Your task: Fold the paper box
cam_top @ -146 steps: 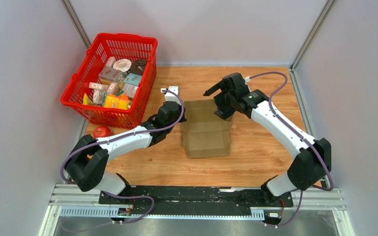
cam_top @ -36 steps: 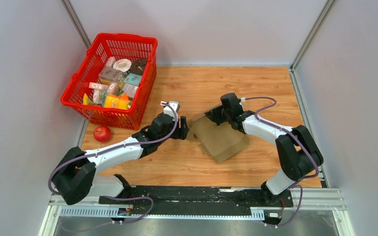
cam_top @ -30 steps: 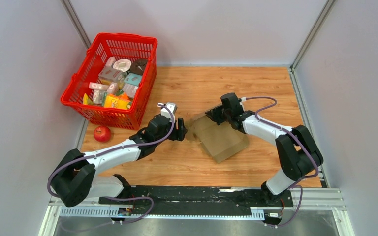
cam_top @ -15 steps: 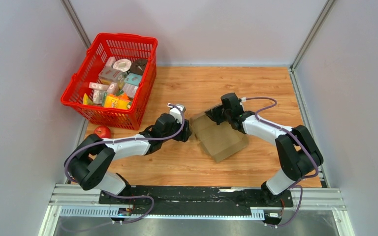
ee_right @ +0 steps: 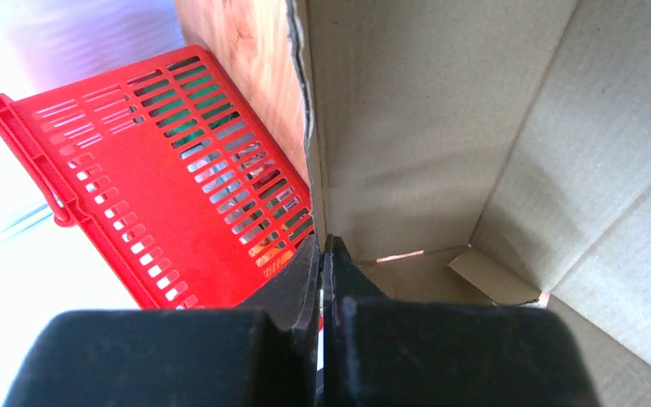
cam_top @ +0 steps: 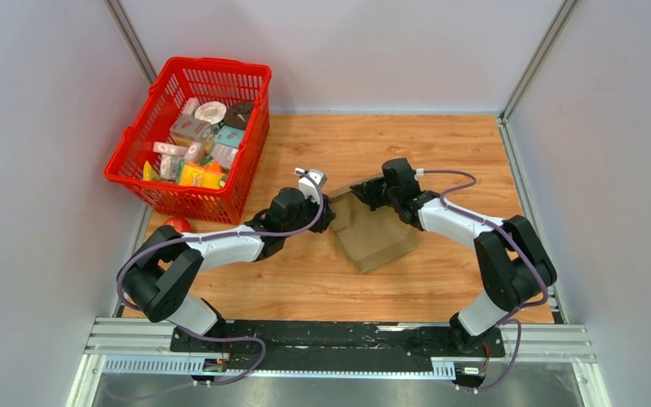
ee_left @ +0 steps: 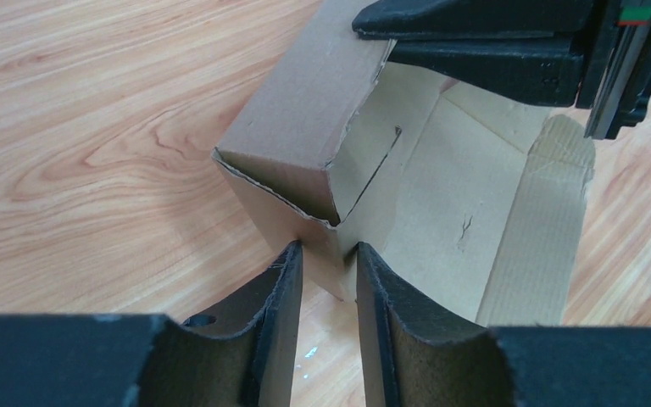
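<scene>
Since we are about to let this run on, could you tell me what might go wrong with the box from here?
1. The right gripper pinches only a thin wall edge of the paper box, and that edge looks ragged; a pull may tear it or slip off.
2. The left gripper, slightly open, sits at the box's near corner; pushing on could crush that corner or skew the half-formed box.

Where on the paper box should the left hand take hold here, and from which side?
Grip the paper box at its raised near corner wall, coming in level from the left hand side with fingers straddling the thin upright edge. It stands exposed there, and the right hand pinches the far edge.
</scene>
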Controlling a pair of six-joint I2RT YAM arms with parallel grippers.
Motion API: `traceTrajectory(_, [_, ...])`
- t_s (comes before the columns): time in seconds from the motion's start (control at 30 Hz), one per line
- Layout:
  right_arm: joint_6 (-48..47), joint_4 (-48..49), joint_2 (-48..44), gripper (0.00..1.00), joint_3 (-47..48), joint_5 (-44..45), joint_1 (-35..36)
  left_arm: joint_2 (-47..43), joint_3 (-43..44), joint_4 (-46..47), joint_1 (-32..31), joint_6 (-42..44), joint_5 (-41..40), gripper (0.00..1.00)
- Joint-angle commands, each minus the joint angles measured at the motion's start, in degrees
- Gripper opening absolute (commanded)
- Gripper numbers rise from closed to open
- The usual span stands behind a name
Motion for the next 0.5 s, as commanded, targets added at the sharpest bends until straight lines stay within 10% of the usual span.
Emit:
traceTrajectory(0.0, [0.86,4.53,0.25,0.00,-0.35,-0.07,-0.08,0.84,1.86,0.67,-0.43,2.93,-1.95,0.44])
traceTrajectory(0.17, [-2.14,7.58,-1.06,0.00,-3.84,0.73,0.10,-1.27,-0.68,-0.22,-0.52,2.49,-4.33,0.64])
traceTrajectory(0.47, [-5.57,17.71,-0.80,0.00,-10.63,1.43,0.63,2.51,-0.16,2.60,-0.96,1.88,-2.92,0.43])
